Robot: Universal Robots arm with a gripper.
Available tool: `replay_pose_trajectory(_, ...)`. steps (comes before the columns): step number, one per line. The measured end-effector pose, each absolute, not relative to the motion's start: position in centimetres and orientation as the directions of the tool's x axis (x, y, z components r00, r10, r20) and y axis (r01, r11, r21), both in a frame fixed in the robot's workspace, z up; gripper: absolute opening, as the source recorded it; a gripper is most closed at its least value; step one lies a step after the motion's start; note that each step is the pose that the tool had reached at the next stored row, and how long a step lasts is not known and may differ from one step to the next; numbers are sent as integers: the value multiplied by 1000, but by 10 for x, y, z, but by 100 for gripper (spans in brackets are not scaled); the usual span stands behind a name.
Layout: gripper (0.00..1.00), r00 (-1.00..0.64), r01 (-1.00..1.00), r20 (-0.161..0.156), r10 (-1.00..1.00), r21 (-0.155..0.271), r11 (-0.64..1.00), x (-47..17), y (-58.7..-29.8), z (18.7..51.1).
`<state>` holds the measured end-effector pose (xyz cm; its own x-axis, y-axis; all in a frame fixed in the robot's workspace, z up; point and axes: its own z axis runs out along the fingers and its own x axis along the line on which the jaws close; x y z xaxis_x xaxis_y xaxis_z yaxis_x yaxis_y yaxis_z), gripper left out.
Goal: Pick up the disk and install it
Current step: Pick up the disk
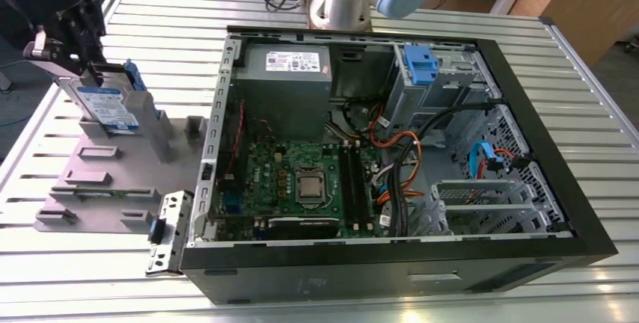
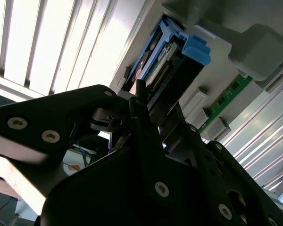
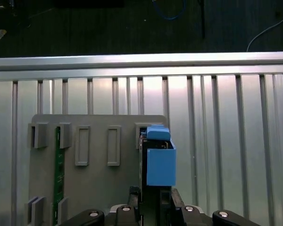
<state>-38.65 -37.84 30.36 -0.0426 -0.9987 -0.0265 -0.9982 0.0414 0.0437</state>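
The disk [image 1: 108, 106] is a silver drive with a blue-and-white label in a blue carrier. It stands on edge in a slot of the grey holder block [image 1: 100, 181], at the exterior view's left, outside the computer case. My gripper [image 1: 95, 72] comes down on its upper edge, with the black fingers on either side of the drive and shut on it. In both wrist views the disk [image 3: 160, 165] [image 2: 167, 61] shows its blue end tab, with the gripper [image 3: 152, 195] [image 2: 153, 101] clamped around the drive's body.
The open computer case [image 1: 559, 151] lies on the slatted metal table, with a drive bay and blue latch [image 1: 420, 65] at its far corner. A green memory stick [image 3: 59, 174] sits in the holder block. A metal bracket [image 1: 170, 229] lies beside the case. The arm's base [image 1: 345, 1] stands behind.
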Motion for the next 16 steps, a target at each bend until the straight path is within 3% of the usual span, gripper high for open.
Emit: replay_pose_trajectory(16,35,-11,-999,-27,-1000,44,10,-387,-378,304)
